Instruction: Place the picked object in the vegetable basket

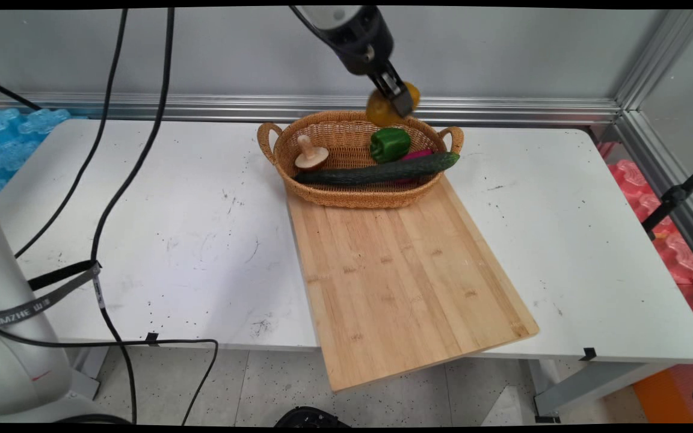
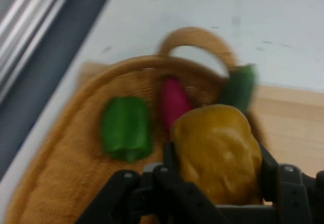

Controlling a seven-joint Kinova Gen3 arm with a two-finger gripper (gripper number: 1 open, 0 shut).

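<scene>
A wooden board (image 1: 406, 270) overhangs the table's (image 1: 172, 240) near edge. At its far end sits a basket (image 1: 352, 195) holding a cucumber (image 1: 376, 173), green pepper (image 1: 390, 144), and mushroom (image 1: 310, 155). Above the basket's far rim, my claw (image 1: 396, 99) is clamped on a yellow pepper.

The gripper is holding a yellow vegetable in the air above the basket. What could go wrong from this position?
1. The yellow vegetable is round and smooth; held by the gripper above the wicker basket, it might slip out.
2. If it falls, it could hit the green pepper or cucumber and bounce out.
3. The cucumber's tip overhangs the basket rim, so a knock may tip it out.
</scene>
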